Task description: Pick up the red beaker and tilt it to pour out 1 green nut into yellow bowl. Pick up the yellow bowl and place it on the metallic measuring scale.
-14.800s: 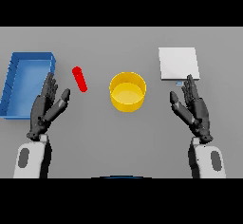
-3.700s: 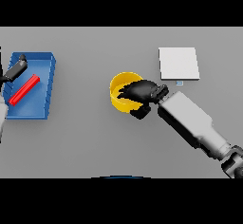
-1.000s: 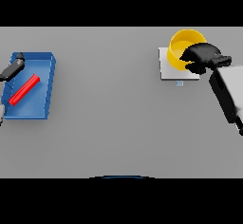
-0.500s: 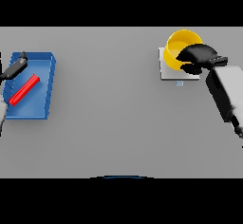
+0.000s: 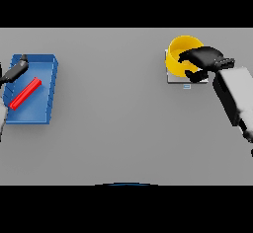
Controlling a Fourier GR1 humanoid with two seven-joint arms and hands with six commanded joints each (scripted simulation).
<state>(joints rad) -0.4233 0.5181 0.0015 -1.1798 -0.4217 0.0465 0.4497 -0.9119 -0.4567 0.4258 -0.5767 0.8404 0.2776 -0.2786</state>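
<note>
Grey table [image 5: 123, 128]: right hand [image 5: 200, 61], fingers gripping the bowl [image 5: 180, 54], has lowered it onto the scale [image 5: 170, 76]; release remains.

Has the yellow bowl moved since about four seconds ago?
Yes. The yellow bowl went from the table's middle to the right and farther back; it now sits over the metallic scale, the right robot hand gripping it.

Measuring scale [image 5: 174, 77] mostly under yellow bowl [image 5: 179, 56]

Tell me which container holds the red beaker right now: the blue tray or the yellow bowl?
The blue tray, at the table's left. The red beaker lies flat inside it. The yellow bowl, far right, is in the right hand.
</note>
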